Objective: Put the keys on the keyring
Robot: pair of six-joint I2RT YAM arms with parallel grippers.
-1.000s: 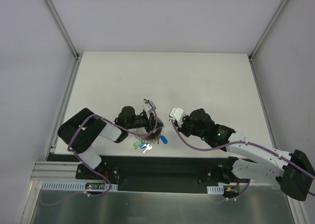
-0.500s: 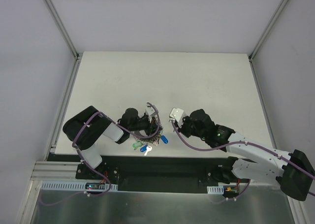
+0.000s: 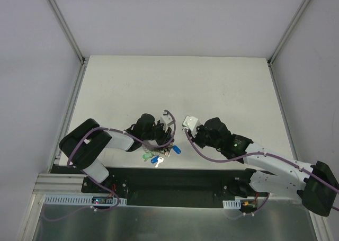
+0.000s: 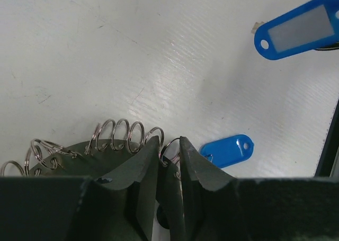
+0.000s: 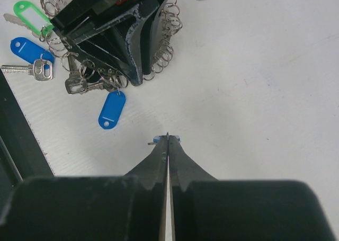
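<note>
The left claw (image 4: 168,141) stands slightly apart astride a coil of the keyring (image 4: 127,135), keys (image 5: 36,69) heaped against the ring, so the right claw (image 5: 167,141), pressed together beside it perhaps on a blue tag (image 5: 175,139), should feed its key squarely into a steadied gap.

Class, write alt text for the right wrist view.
The right gripper, shut, points across the white table at the left gripper, which stands over the coiled keyring. Keys with blue and green tags lie beside it.
</note>
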